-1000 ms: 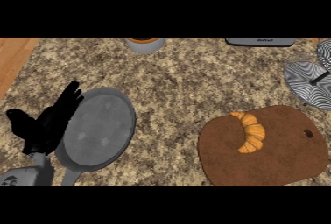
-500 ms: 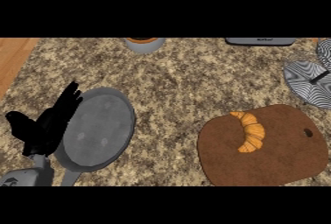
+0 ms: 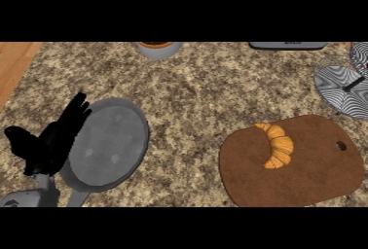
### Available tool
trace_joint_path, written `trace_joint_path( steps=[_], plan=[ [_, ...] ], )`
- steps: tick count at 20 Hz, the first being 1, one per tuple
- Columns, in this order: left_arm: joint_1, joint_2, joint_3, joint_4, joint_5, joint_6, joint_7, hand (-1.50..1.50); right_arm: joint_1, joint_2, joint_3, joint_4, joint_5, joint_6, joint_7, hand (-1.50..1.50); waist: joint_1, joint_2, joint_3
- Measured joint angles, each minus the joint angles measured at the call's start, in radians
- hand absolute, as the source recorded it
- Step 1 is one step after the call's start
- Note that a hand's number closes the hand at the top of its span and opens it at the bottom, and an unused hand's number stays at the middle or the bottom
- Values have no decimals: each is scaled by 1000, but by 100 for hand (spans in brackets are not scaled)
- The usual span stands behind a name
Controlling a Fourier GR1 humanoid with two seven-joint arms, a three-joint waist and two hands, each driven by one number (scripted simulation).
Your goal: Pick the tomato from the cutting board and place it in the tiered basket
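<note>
A brown cutting board (image 3: 302,170) lies at the lower right of the counter. On its left part rests an orange croissant (image 3: 277,146); no tomato shows anywhere. The black-and-white striped tiered basket (image 3: 343,90) stands at the right edge, partly cut off. My left hand (image 3: 50,141) is at the far left, open with fingers pointing up, overlapping the left rim of a grey pan (image 3: 108,143). It holds nothing. My right hand does not show.
A grey cup (image 3: 158,47) with orange contents stands at the top edge. A grey flat object (image 3: 287,45) lies at the top right. The speckled counter (image 3: 201,97) ends at a wooden strip (image 3: 14,63) on the left.
</note>
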State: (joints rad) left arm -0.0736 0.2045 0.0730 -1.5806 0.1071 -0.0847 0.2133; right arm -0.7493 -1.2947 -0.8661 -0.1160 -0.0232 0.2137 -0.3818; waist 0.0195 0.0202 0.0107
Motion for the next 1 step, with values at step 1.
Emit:
trace_joint_path(
  steps=[1],
  plan=[
    [3,3,2,-2,0,-2,-3,0,18,-7,-5,2,-4,10,-5,-150,0,0,1]
  ],
)
